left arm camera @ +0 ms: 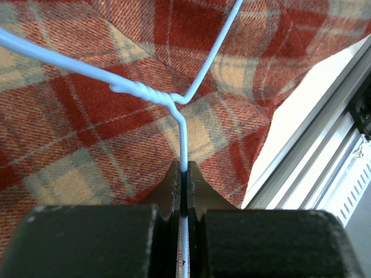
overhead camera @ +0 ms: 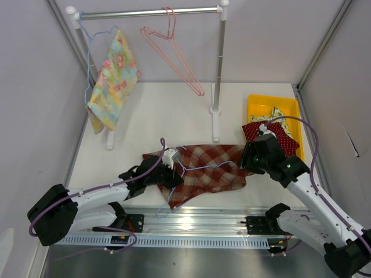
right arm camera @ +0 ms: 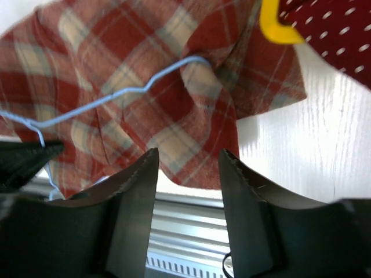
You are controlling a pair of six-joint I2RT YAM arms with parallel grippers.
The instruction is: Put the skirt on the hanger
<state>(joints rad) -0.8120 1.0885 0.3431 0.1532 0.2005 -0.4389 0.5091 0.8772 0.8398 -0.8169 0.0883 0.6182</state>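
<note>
The skirt (overhead camera: pixel 211 174) is lying on the table (overhead camera: pixel 156 116) near its front edge, between the two grippers. The wire hanger (overhead camera: pixel 203 168) is resting on top of it, one shoulder sitting pinched in the left gripper (overhead camera: pixel 172 168) at the skirt's left side. The right gripper (overhead camera: pixel 248 157) is hovering, jaws parted, at the skirt's right edge. Behind and to the right, a tub (overhead camera: pixel 255 104) is sitting with a cloth (overhead camera: pixel 284 136) spilling over its near rim. At the back the rack (overhead camera: pixel 151 13) is standing, with a garment (overhead camera: pixel 114 81) hanging at its left end and a bare hanger (overhead camera: pixel 174 55) nearer the middle.

1. Three hangers on show: blue hanger (overhead camera: pixel 88 58), pink hanger (overhead camera: pixel 173 36), pale-blue hanger (left arm camera: pixel 148 94).
2. Four cloth pieces: floral cloth (overhead camera: pixel 114 81), plaid skirt (overhead camera: pixel 211 174), red dotted cloth (overhead camera: pixel 281 134), patterned scrap (overhead camera: pixel 278 113).
3. One yellow bin (overhead camera: pixel 255 104).
4. One rail (overhead camera: pixel 151 13).
</note>
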